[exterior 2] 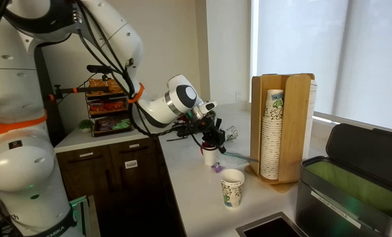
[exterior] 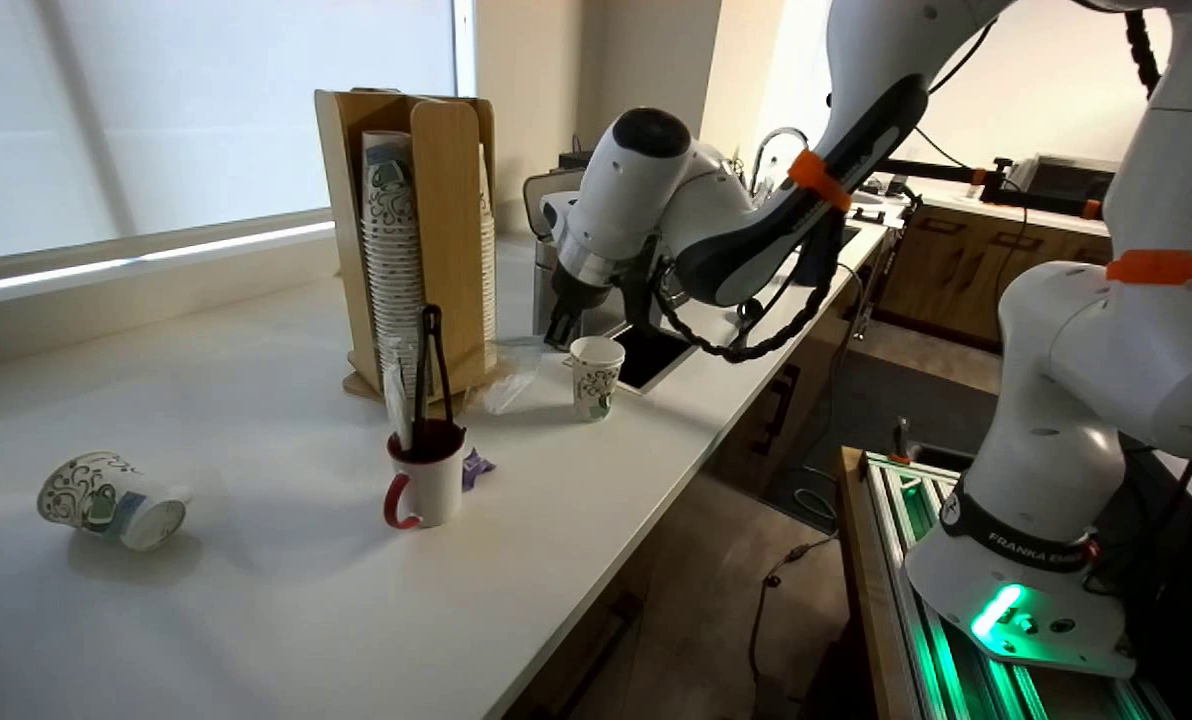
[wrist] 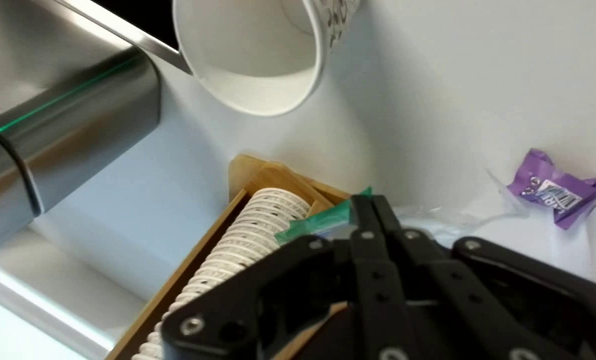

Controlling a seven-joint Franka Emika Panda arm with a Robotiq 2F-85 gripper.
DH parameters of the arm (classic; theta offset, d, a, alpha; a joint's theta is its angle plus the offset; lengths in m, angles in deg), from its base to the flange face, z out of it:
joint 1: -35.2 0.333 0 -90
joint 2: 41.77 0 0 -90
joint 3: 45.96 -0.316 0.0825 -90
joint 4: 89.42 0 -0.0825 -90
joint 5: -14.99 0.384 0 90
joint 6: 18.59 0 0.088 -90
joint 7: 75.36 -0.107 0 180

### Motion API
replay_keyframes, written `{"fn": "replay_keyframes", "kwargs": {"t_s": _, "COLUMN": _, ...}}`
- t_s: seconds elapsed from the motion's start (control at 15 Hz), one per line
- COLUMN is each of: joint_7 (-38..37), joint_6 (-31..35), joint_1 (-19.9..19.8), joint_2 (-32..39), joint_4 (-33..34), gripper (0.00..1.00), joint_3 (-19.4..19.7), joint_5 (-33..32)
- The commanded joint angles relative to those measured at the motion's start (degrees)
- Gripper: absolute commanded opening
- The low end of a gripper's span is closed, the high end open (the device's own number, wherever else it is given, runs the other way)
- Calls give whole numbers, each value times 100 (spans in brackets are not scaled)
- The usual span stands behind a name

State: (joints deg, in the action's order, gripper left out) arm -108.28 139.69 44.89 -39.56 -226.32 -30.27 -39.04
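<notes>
My gripper (wrist: 370, 202) is shut, its fingers side by side. A clear plastic bag (wrist: 318, 222) with a green edge strip reaches the fingertips and appears pinched there; the exact grip point is hidden. In an exterior view the strip of the bag (exterior 2: 240, 156) runs from the gripper (exterior 2: 222, 149) toward the wooden cup stand (exterior 2: 296, 131). Below the gripper (exterior: 558, 335), the bag (exterior: 511, 385) hangs low near the stand's base. A patterned paper cup (exterior: 596, 385) stands upright close by, its open mouth visible in the wrist view. A purple wrapped candy (wrist: 553, 187) lies on the counter.
A white mug with a red handle (exterior: 436, 490) holds tongs and other items. Another paper cup (exterior: 106, 500) lies on its side. A metal bin with its lid up (exterior 2: 334, 210) and a dark recess (exterior 2: 265, 230) adjoin the stand. The counter edge (exterior: 646, 535) faces the robot.
</notes>
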Motion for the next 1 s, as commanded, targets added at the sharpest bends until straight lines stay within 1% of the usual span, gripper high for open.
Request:
{"fn": "replay_keyframes", "kwargs": {"t_s": 0.0, "joint_7": -620, "joint_6": 243, "joint_1": -84, "joint_2": -824, "joint_4": -627, "gripper": 1, "joint_3": 105, "joint_5": -665}}
{"fn": "replay_keyframes", "kwargs": {"t_s": 0.13, "joint_7": -877, "joint_6": 172, "joint_1": -141, "joint_2": -1164, "joint_4": -834, "gripper": 1, "joint_3": 108, "joint_5": -830}}
{"fn": "replay_keyframes", "kwargs": {"t_s": 0.27, "joint_7": -1101, "joint_6": -59, "joint_1": -216, "joint_2": -1539, "joint_4": -1103, "gripper": 1, "joint_3": 102, "joint_5": -874}}
{"fn": "replay_keyframes", "kwargs": {"t_s": 0.33, "joint_7": -1252, "joint_6": -186, "joint_1": -283, "joint_2": -1741, "joint_4": -1270, "gripper": 1, "joint_3": 98, "joint_5": -881}}
{"fn": "replay_keyframes", "kwargs": {"t_s": 0.47, "joint_7": -1278, "joint_6": -290, "joint_1": -386, "joint_2": -1907, "joint_4": -1499, "gripper": 1, "joint_3": 148, "joint_5": -702}}
{"fn": "replay_keyframes", "kwargs": {"t_s": 0.53, "joint_7": -1446, "joint_6": -354, "joint_1": -475, "joint_2": -2002, "joint_4": -1598, "gripper": 1, "joint_3": 153, "joint_5": -740}}
{"fn": "replay_keyframes", "kwargs": {"t_s": 0.6, "joint_7": -1979, "joint_6": -420, "joint_1": -670, "joint_2": -2134, "joint_4": -1649, "gripper": 1, "joint_3": 95, "joint_5": -1043}}
{"fn": "replay_keyframes", "kwargs": {"t_s": 0.67, "joint_7": -2212, "joint_6": -401, "joint_1": -767, "joint_2": -2234, "joint_4": -1731, "gripper": 1, "joint_3": 101, "joint_5": -1076}}
{"fn": "replay_keyframes", "kwargs": {"t_s": 0.8, "joint_7": -2884, "joint_6": -306, "joint_1": -1035, "joint_2": -2415, "joint_4": -1775, "gripper": 1, "joint_3": 41, "joint_5": -1517}}
{"fn": "replay_keyframes", "kwargs": {"t_s": 0.93, "joint_7": -3327, "joint_6": -305, "joint_1": -1195, "joint_2": -2555, "joint_4": -1796, "gripper": 1, "joint_3": 12, "joint_5": -1830}}
